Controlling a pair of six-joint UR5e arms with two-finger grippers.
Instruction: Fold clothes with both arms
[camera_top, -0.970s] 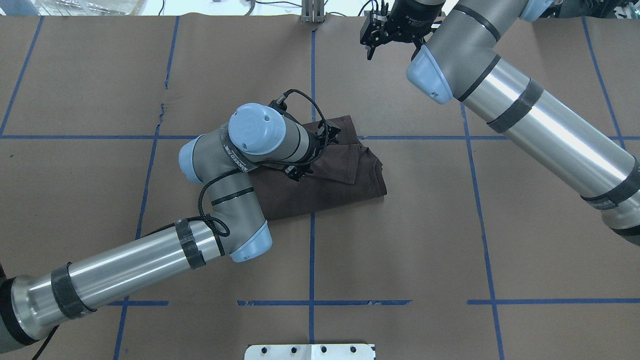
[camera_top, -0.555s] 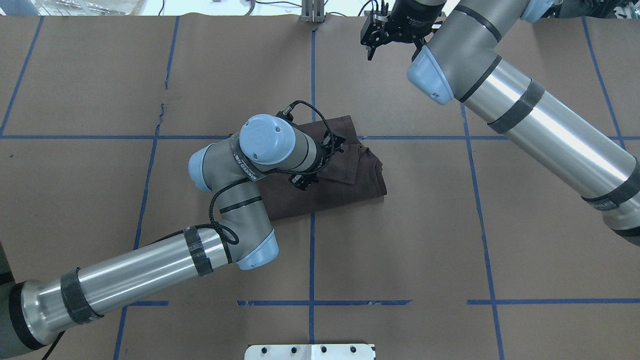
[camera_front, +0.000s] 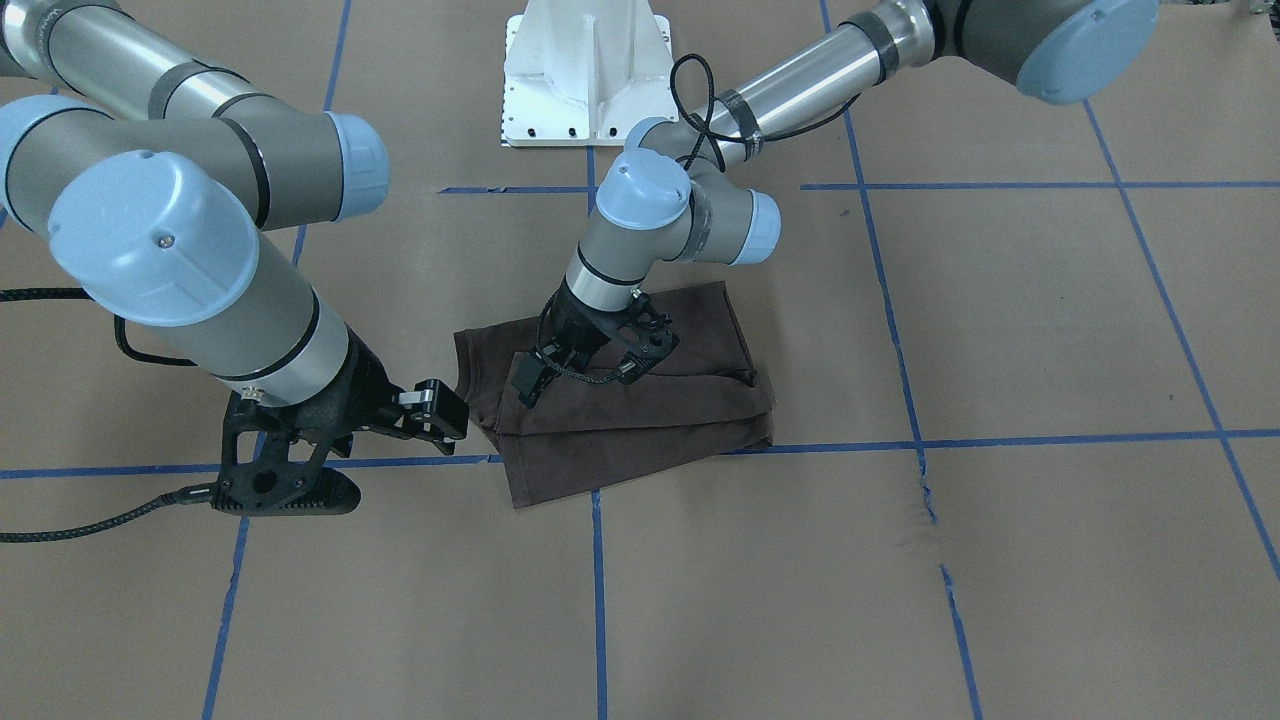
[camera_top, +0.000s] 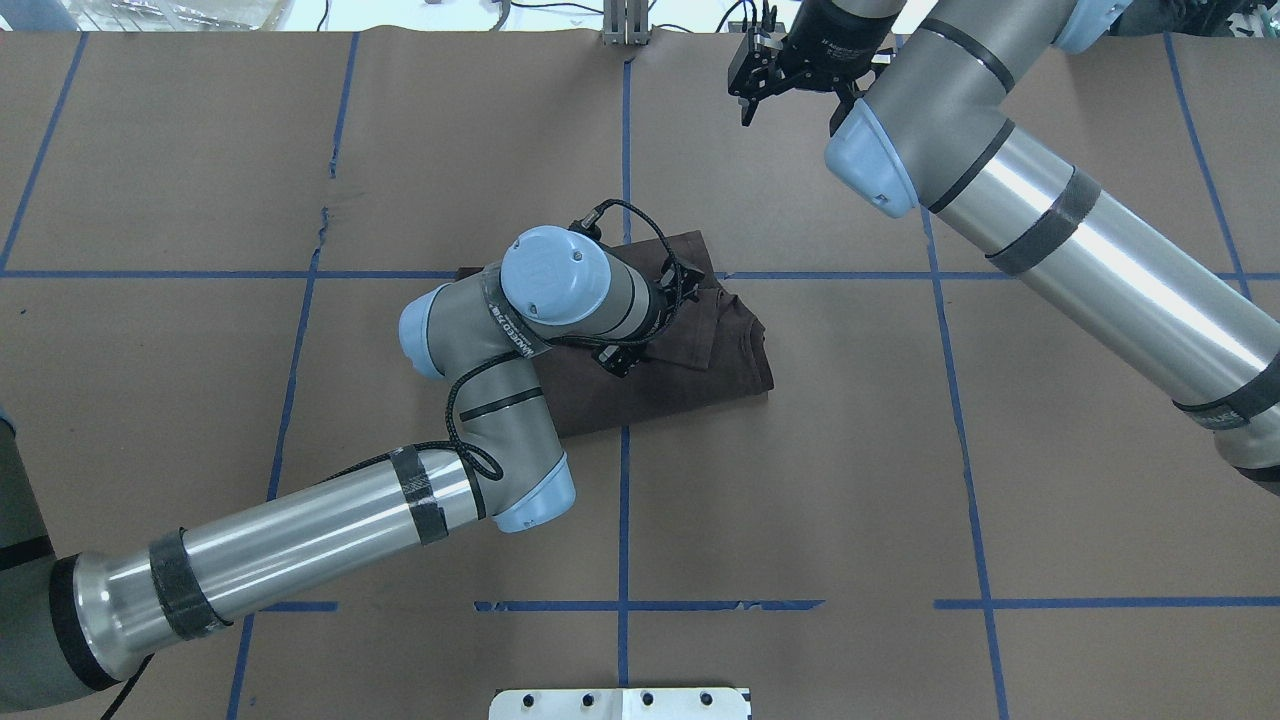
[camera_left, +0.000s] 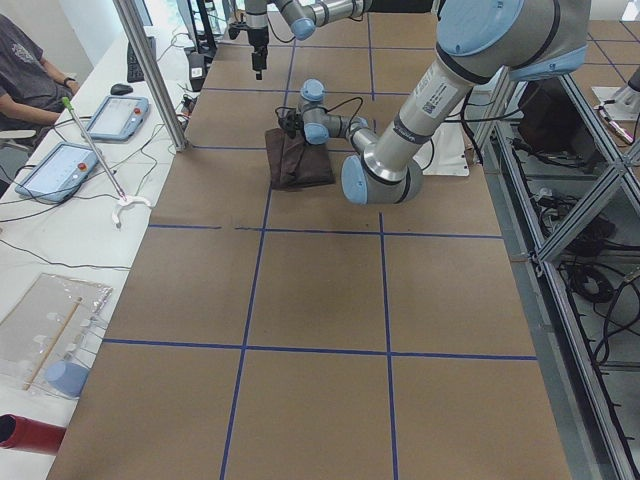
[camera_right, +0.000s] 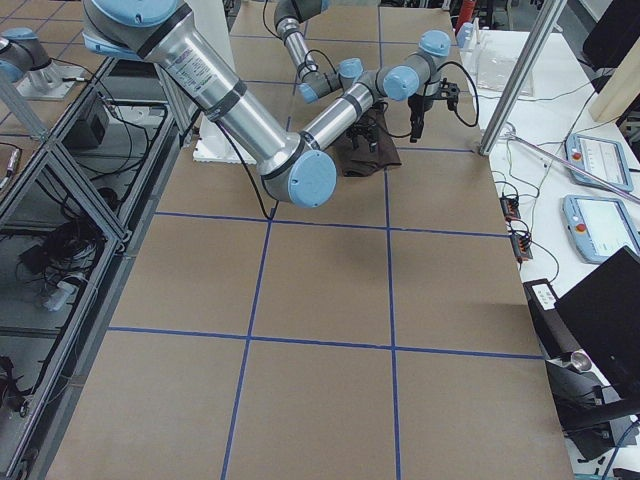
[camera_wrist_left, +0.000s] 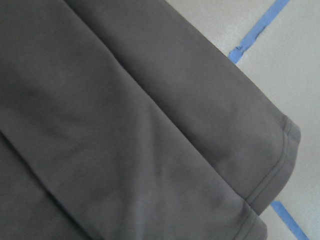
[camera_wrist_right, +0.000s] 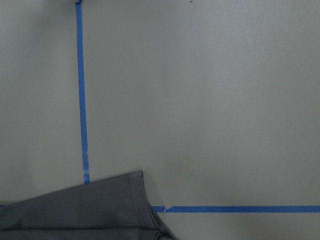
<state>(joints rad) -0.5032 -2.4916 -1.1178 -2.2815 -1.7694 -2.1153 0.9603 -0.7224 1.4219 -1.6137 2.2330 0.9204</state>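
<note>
Brown T-shirt (camera_top: 700, 385) folded | left arm (camera_top: 300, 545) shifted rightward; left jaws wide | right jaws wide

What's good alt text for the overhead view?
A folded dark brown T-shirt lies mid-table, with the left gripper open over it. The right gripper hangs apart from the shirt near the table's far edge.

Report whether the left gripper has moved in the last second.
Yes. The left gripper has shifted rightward over the T-shirt, judged against the central blue tape line.
</note>
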